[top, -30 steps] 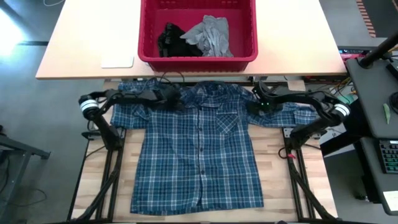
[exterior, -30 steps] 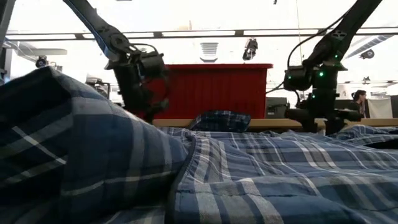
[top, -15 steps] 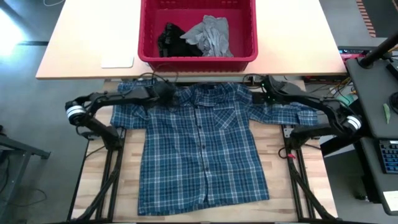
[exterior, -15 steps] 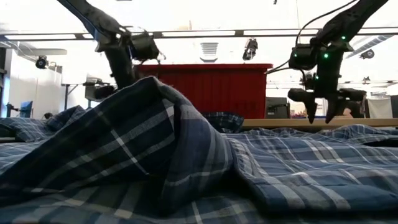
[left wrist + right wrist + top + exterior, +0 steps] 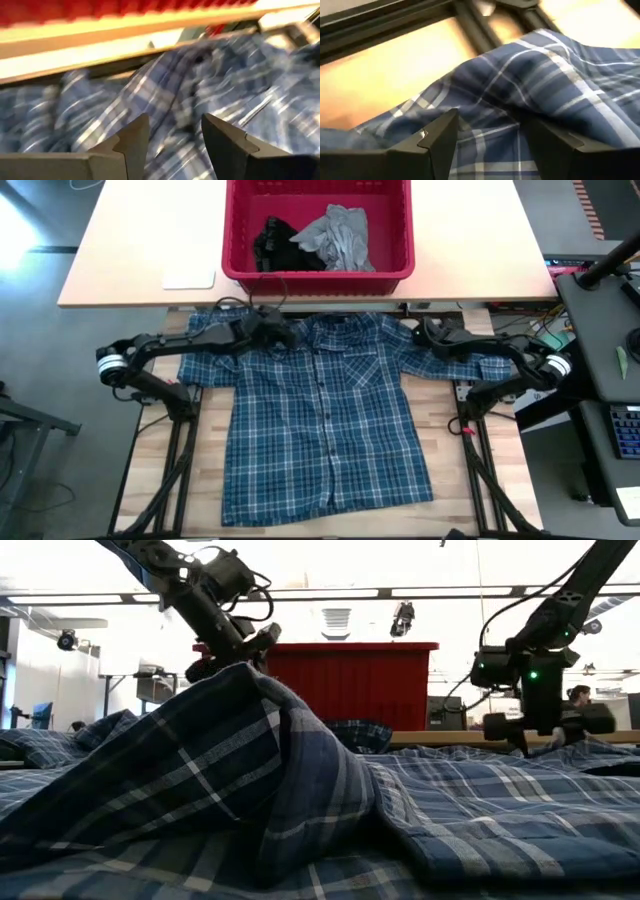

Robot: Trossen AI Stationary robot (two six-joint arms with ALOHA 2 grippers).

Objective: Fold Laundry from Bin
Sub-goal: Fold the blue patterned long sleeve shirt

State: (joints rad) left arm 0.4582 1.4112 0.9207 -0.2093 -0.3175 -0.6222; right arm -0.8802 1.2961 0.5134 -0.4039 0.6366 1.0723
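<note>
A blue-and-white plaid shirt (image 5: 325, 420) lies spread flat on the table, front up, its collar toward the red bin (image 5: 318, 278). In the bin lie a light grey T-shirt (image 5: 340, 235) and a small black garment (image 5: 272, 242). My left gripper (image 5: 283, 335) is open and hangs above the shirt's left shoulder, clear of the cloth (image 5: 232, 652). My right gripper (image 5: 420, 333) is open at the shirt's right shoulder, where the sleeve begins (image 5: 530, 95). I see cloth between its fingers.
The bin stands on a second, lighter table top (image 5: 130, 240) beyond the shirt, beside a white pad (image 5: 188, 278). Bare wood (image 5: 165, 450) shows left and right of the shirt. In the low view, a raised fold of the shirt (image 5: 200, 770) rises close to the camera.
My left gripper has risen off the shirt's left shoulder and tipped toward level. My right gripper has rolled about its wrist and moved a little toward the table's right edge. The shirt's near part has shifted slightly and settled. Neither gripper's gap has visibly changed.
</note>
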